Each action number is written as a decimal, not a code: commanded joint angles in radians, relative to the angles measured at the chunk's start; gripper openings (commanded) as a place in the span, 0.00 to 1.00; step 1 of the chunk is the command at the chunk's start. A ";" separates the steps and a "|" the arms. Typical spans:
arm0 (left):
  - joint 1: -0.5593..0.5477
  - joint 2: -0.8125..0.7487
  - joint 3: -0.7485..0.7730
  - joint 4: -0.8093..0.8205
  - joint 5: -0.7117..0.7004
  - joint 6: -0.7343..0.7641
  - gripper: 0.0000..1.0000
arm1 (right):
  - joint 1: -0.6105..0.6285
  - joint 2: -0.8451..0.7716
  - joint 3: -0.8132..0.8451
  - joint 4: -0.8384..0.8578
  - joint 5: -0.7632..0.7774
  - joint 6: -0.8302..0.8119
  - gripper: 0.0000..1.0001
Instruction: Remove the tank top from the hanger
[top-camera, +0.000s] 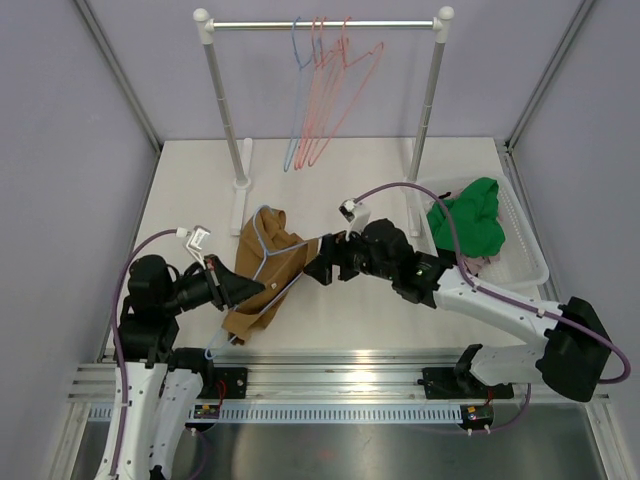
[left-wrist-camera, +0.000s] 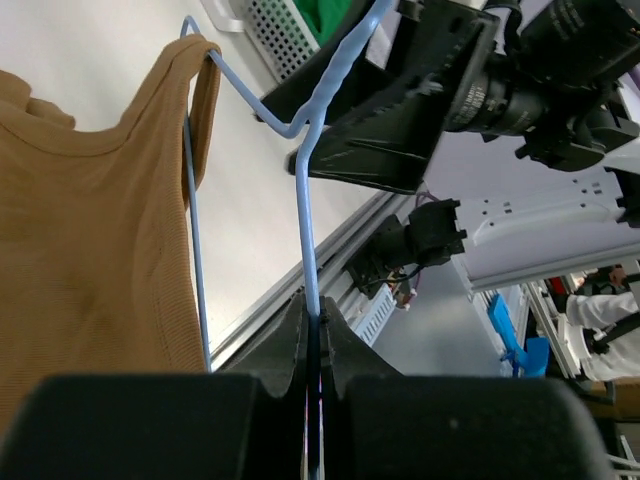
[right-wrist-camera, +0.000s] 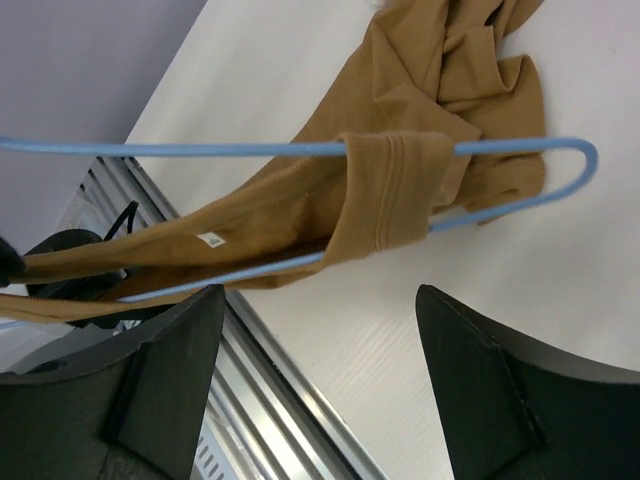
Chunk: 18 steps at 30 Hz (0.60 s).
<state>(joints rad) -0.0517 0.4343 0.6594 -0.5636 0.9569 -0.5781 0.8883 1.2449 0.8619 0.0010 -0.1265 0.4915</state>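
A brown tank top (top-camera: 262, 262) hangs on a light blue wire hanger (top-camera: 268, 285) held tilted well above the table. My left gripper (top-camera: 243, 289) is shut on the hanger's wire; in the left wrist view the wire (left-wrist-camera: 304, 200) runs straight down into the closed gripper (left-wrist-camera: 316, 318), with the tank top (left-wrist-camera: 90, 230) to the left. My right gripper (top-camera: 316, 264) is open at the hanger's right end. In the right wrist view one strap of the tank top (right-wrist-camera: 392, 190) wraps the hanger (right-wrist-camera: 520, 147) just beyond the open gripper (right-wrist-camera: 320, 330), with nothing between its fingers.
A white clothes rack (top-camera: 322, 24) with several empty pink and blue hangers (top-camera: 325, 95) stands at the back. A white basket (top-camera: 528, 245) holding a green garment (top-camera: 465, 215) sits at the right. A metal rail (top-camera: 330, 378) runs along the near edge.
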 joint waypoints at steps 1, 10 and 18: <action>-0.005 -0.025 -0.030 0.172 0.097 -0.149 0.00 | 0.038 0.057 0.092 0.039 0.172 -0.070 0.82; -0.007 -0.042 -0.047 0.229 0.134 -0.197 0.00 | 0.041 0.149 0.155 0.033 0.297 -0.140 0.53; -0.007 -0.039 -0.044 0.188 0.132 -0.161 0.00 | 0.040 0.177 0.172 0.005 0.407 -0.157 0.00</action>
<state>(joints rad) -0.0536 0.4053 0.6052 -0.4000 1.0363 -0.7376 0.9234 1.4277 0.9939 0.0021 0.1715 0.3557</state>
